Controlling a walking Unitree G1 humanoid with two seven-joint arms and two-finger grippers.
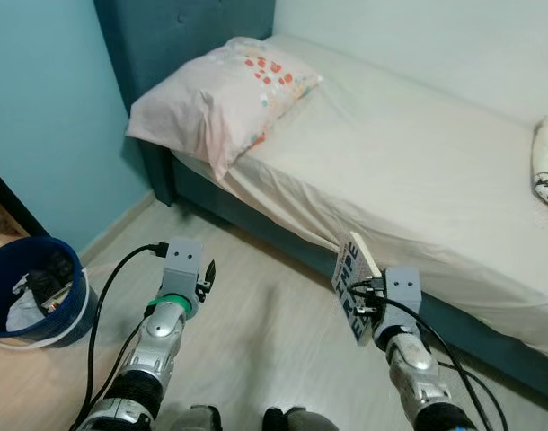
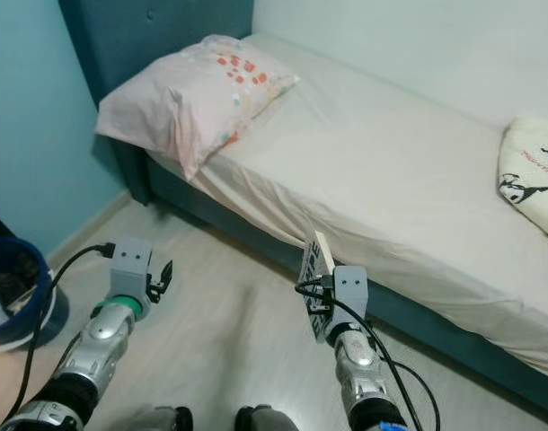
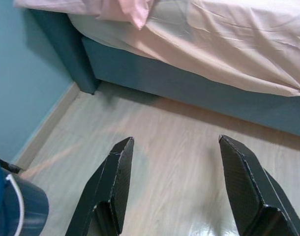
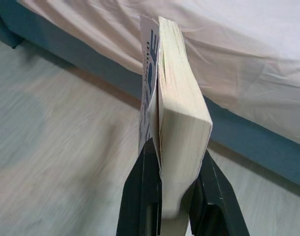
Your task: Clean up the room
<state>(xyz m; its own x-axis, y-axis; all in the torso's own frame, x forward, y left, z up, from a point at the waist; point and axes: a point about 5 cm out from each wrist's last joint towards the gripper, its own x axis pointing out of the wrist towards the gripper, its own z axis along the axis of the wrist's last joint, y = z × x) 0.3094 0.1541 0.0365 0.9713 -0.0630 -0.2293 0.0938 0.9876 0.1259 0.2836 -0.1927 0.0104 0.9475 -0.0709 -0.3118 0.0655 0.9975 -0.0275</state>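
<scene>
My right gripper (image 1: 359,301) is shut on a thick paperback book (image 1: 350,283) with a white cover and dark blue lettering. It holds the book (image 4: 177,113) on edge above the wooden floor, close to the side of the bed (image 1: 418,171). The black fingers (image 4: 140,196) press the book from both sides. My left gripper (image 3: 177,184) is open and holds nothing, hovering over the floor at my left, near the bed's head end.
A pink pillow (image 1: 220,94) lies at the head of the bed. Another pillow with a black print (image 2: 530,171) rests farther along the mattress. A blue bucket (image 1: 36,292) with clutter inside stands by the teal wall at my left. Bare wooden floor (image 1: 265,323) lies between my arms.
</scene>
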